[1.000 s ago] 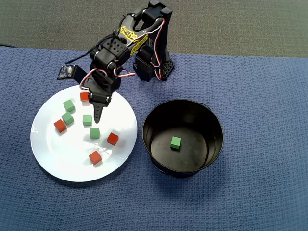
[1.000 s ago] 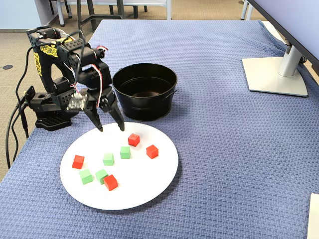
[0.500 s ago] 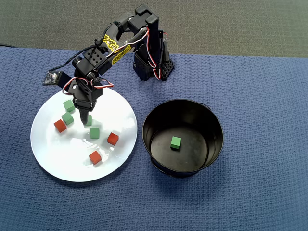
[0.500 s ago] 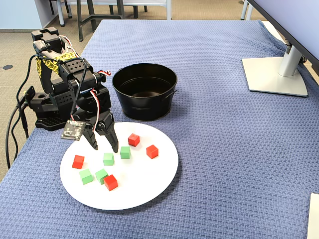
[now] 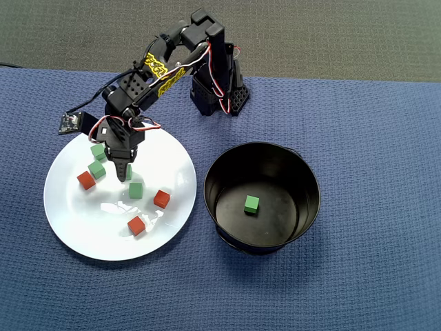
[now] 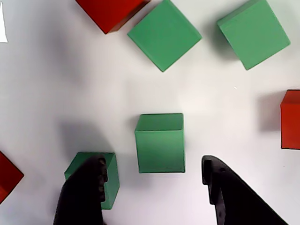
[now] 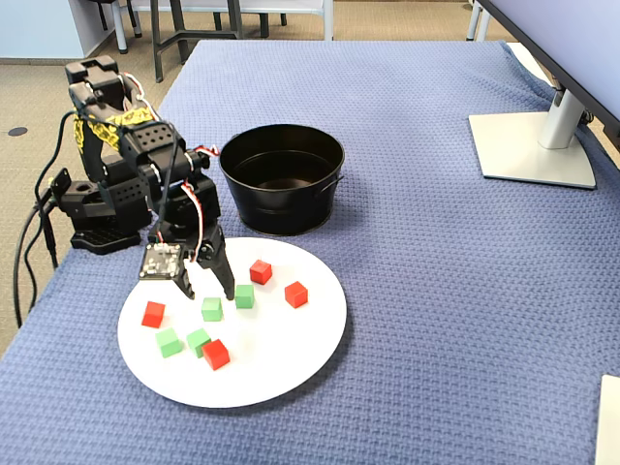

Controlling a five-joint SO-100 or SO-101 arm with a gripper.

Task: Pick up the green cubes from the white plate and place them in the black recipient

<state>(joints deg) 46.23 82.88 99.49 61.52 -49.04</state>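
Since a second ago I see the arm swung left across the white plate point(image 5: 76, 227) and dropped lower, so the gripper point(image 6: 152, 176) now hangs low over the cubes instead of the plate's far edge; the cubes themselves have not shifted. A yellow label with dark print sits on the arm point(image 5: 157, 65), but I cannot read it. The jaws stand apart, holding nothing: in the wrist view one green cube point(image 6: 159, 143) lies between the fingertips without touching either, and the left finger point(image 6: 84, 194) covers part of a second green cube point(image 6: 108, 180). Four green cubes remain on the plate among red cubes point(image 5: 161, 198); a fifth point(image 5: 252, 203) lies inside the black recipient point(image 5: 303, 172).
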